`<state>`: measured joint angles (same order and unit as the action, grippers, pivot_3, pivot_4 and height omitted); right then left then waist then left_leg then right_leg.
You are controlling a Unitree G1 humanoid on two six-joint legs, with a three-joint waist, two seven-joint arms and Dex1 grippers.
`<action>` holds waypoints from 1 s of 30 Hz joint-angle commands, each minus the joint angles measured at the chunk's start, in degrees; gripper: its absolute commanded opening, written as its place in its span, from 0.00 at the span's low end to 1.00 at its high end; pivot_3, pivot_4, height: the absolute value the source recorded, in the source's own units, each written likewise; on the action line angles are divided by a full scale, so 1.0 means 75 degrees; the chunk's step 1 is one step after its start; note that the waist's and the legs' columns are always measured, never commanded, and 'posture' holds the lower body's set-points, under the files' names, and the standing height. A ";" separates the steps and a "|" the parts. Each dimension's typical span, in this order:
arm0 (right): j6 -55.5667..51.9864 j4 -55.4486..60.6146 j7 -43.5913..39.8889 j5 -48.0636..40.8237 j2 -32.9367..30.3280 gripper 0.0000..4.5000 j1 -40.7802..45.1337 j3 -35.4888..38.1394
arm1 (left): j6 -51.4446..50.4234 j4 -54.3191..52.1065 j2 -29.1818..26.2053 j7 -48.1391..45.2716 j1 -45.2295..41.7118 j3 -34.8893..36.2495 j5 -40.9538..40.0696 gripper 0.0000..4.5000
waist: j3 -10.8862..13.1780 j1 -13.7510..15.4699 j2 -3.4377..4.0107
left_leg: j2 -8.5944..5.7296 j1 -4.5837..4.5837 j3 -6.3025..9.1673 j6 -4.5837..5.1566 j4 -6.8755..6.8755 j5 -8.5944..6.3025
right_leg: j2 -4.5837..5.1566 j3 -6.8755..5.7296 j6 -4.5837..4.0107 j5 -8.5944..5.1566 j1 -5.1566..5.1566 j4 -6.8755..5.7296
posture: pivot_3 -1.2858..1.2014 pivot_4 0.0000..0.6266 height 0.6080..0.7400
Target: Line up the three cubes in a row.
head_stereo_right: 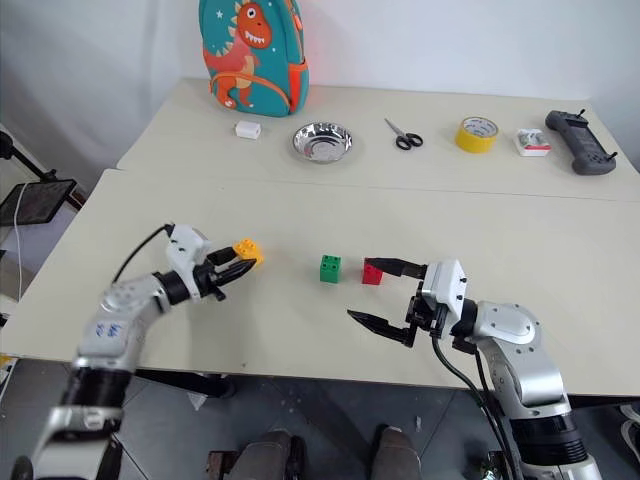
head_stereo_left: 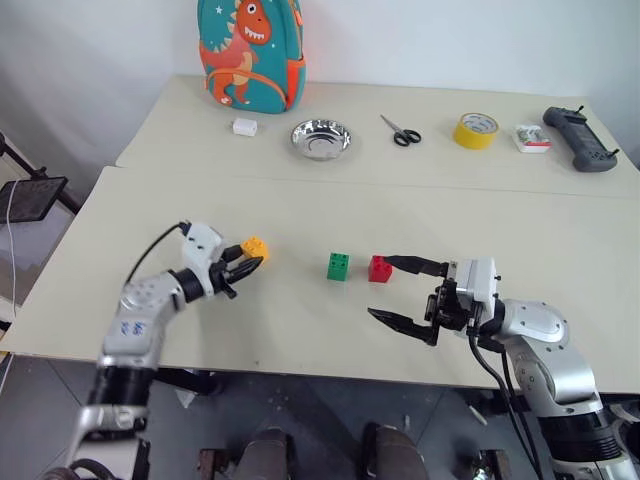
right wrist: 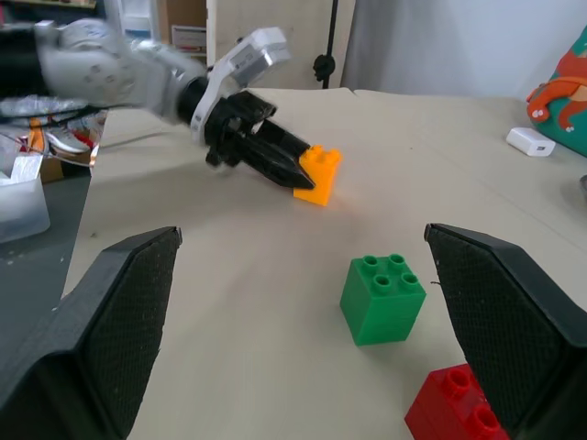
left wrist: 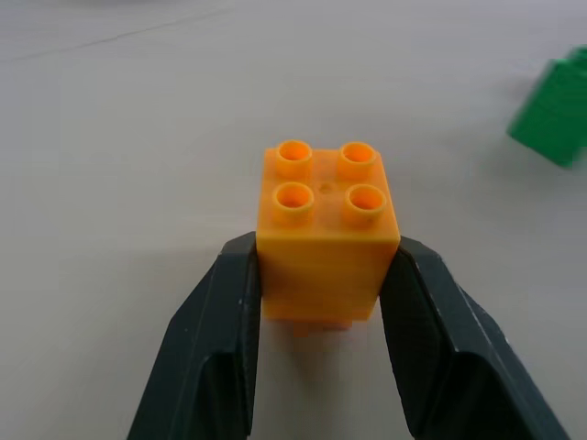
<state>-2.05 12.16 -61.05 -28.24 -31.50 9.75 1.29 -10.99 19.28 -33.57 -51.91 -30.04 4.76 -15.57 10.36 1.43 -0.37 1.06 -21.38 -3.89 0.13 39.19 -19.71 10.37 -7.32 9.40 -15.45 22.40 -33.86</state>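
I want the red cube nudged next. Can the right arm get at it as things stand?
Probably yes. The right gripper stands open beside the red cube, its far finger already next to it, nothing between. The green cube sits close on the other side.

Three cubes [head_stereo_left: 339,265] sit across the near table [head_stereo_left: 300,330]; bowl [head_stereo_left: 321,139], scissors [head_stereo_left: 401,131] and tape [head_stereo_left: 475,130] lie behind.
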 commanded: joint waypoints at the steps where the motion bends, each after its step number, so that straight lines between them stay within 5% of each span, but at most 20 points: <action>1: -0.0026 0.0365 0.0104 -0.0109 -0.0246 1.00 -0.0169 0.0402 | 0.1364 0.1141 -0.0285 -0.2852 -0.1030 -0.0535 -0.0207 0.33 | 0.0000 0.0006 0.0000 | -0.0003 -0.0001 -0.0002 0.0002 0.0000 -0.0001 | 0.0002 -0.0001 0.0000 0.0000 0.0001 0.0001 | 0.52 0.24 1.00; 6: -0.0067 0.0512 0.0136 -0.0156 -0.0458 1.00 -0.0454 0.0673 | 0.3330 0.4067 0.0162 -0.4461 -0.2763 -0.1253 0.0662 0.33 | 0.0000 -0.0011 0.0000 | -0.0004 -0.0005 -0.0007 0.0005 -0.0002 -0.0003 | 0.0002 -0.0023 0.0001 0.0000 -0.0001 0.0005 | 0.52 0.24 1.00; 10: -0.0131 0.0735 0.0203 -0.0193 -0.0568 1.00 -0.0788 0.0879 | 0.4287 0.5780 0.0502 -0.4578 -0.3582 -0.1575 0.1333 0.33 | 0.0002 -0.0102 -0.0004 | -0.0003 -0.0008 -0.0017 0.0006 -0.0013 -0.0004 | 0.0002 -0.0023 0.0001 0.0000 0.0009 0.0005 | 0.52 0.24 1.00; 22: -0.0261 0.1292 0.0458 -0.0269 -0.0647 1.00 -0.1532 0.1227 | 0.4859 0.7079 0.0816 -0.3791 -0.4101 -0.1600 0.2137 0.33 | 0.0002 -0.0068 -0.0009 | -0.0002 -0.0007 -0.0015 0.0011 0.0002 -0.0005 | 0.0007 -0.0019 0.0003 0.0002 0.0004 -0.0002 | 0.52 0.24 1.00; 30: -0.0247 0.1030 0.0191 -0.0311 -0.0655 1.00 -0.1310 0.1060 | 0.4746 0.7104 0.0800 -0.3638 -0.4130 -0.1302 0.2101 0.91 | 0.0002 -0.0072 -0.0010 | -0.0002 -0.0011 -0.0015 0.0013 0.0001 -0.0006 | 0.0007 -0.0021 0.0003 0.0001 0.0010 -0.0002 | 0.52 0.24 1.00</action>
<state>-4.09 19.66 -59.00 -29.54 -35.78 -0.78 8.99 24.47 72.92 -27.10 -79.48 -60.41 -6.31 0.34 10.38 0.89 -0.44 1.05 -21.47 -4.00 0.22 39.19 -19.75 10.42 -7.48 9.42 -15.44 22.47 -33.88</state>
